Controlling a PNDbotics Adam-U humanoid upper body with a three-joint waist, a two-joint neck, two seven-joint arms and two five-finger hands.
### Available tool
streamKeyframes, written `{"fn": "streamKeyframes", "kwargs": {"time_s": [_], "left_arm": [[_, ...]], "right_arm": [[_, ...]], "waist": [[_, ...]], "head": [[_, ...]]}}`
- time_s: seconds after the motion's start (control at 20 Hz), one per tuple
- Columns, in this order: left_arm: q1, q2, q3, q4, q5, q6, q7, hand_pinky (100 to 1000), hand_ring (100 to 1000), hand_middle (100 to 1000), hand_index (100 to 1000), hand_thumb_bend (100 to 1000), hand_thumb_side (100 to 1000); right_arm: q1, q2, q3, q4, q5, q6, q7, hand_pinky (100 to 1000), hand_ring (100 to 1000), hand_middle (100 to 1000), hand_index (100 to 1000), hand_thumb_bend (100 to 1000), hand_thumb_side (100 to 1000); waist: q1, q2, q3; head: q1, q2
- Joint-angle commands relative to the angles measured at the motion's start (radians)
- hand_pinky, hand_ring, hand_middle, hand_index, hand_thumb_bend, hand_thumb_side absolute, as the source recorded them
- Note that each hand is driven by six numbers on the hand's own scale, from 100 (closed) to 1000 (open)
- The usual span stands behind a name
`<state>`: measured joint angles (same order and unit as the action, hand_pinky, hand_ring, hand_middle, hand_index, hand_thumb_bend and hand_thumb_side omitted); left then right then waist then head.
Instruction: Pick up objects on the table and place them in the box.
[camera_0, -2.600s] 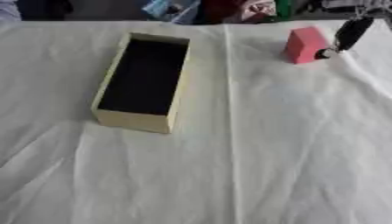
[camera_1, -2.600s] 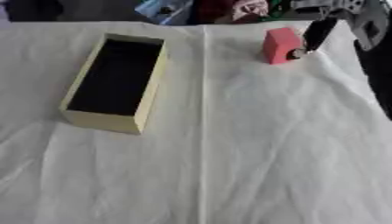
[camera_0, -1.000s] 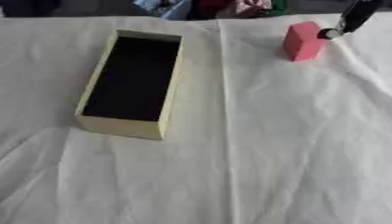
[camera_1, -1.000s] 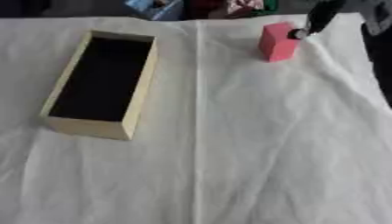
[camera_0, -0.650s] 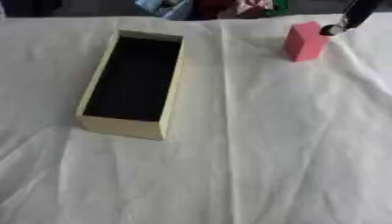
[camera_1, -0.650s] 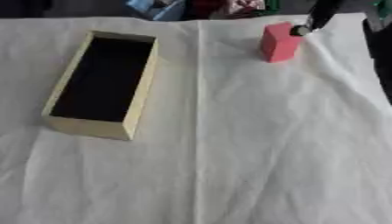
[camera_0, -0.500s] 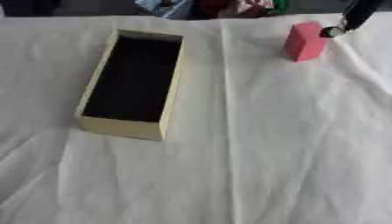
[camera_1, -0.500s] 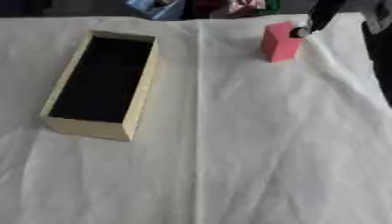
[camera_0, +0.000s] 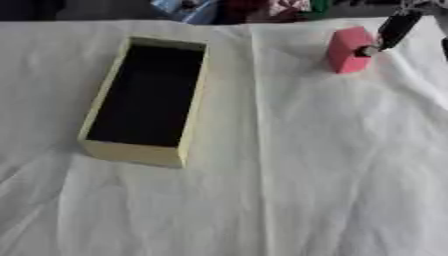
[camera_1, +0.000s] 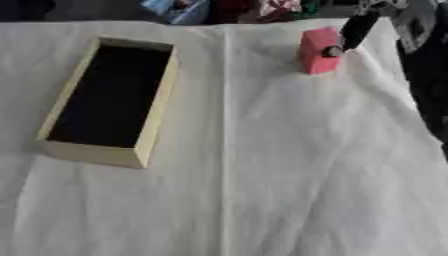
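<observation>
A pink block (camera_0: 348, 50) stands upright at the far right of the white cloth. My right hand (camera_0: 390, 31) comes in from the upper right corner; one straight black finger with a silver tip touches the block's right side near its top. Nothing is curled around the block. The rest of the hand is cut off by the picture's edge. An open yellow box (camera_0: 108, 104) with a dark inside lies left of centre, its long side running away from me, well apart from the block. My left hand shows in no view.
The white cloth (camera_0: 306, 165) has a straight crease (camera_1: 226, 150) running front to back between box and block, and wrinkles at the lower left. Colourful clutter (camera_0: 227, 7) lies past the table's far edge. A dark shape (camera_1: 433, 85) fills the right edge.
The picture has shifted a little since the earliest frames, so the camera moved. My right finger stays against the pink block's right side; block and box keep their places.
</observation>
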<state>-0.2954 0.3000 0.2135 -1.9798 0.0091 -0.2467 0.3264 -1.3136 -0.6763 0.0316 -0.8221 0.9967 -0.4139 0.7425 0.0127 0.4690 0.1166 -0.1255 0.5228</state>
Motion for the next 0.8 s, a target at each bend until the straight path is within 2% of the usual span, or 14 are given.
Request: {"fn": "streamKeyframes", "kwargs": {"time_s": [0.05,0.25,0.65,0.7,0.8], "left_arm": [[-0.013,0.023,0.001,-0.020,-0.002,-0.006,-0.002,556,537,533,685,100,134],[-0.015,0.022,0.002,-0.020,-0.002,-0.006,-0.003,557,537,533,685,100,136],[-0.018,0.020,0.001,-0.020,-0.001,-0.004,-0.008,557,538,532,684,100,140],[-0.019,0.020,0.001,-0.020,-0.001,-0.004,-0.008,558,538,532,684,100,140],[-0.020,0.020,0.001,-0.020,0.000,-0.004,-0.008,558,538,532,684,100,141]], "right_arm": [[-0.012,-0.037,-0.009,-0.001,0.024,-0.020,0.020,904,948,1000,1000,452,100],[-0.002,-0.040,-0.011,0.008,0.044,-0.019,0.024,903,949,1000,1000,451,100],[0.006,-0.035,-0.001,0.024,0.066,-0.011,0.074,896,948,990,1000,380,100],[0.006,-0.033,-0.003,0.024,0.068,-0.007,0.074,894,945,981,1000,364,100],[0.006,-0.030,-0.007,0.022,0.068,0.002,0.063,886,931,945,981,251,100]], "waist": [[-0.008,-0.006,0.004],[-0.010,0.002,0.007],[-0.011,0.009,0.005],[-0.011,0.009,0.005],[-0.011,0.010,0.006]], "head": [[-0.010,-0.022],[-0.014,-0.028],[-0.011,-0.026],[-0.012,-0.027],[-0.012,-0.028]]}}
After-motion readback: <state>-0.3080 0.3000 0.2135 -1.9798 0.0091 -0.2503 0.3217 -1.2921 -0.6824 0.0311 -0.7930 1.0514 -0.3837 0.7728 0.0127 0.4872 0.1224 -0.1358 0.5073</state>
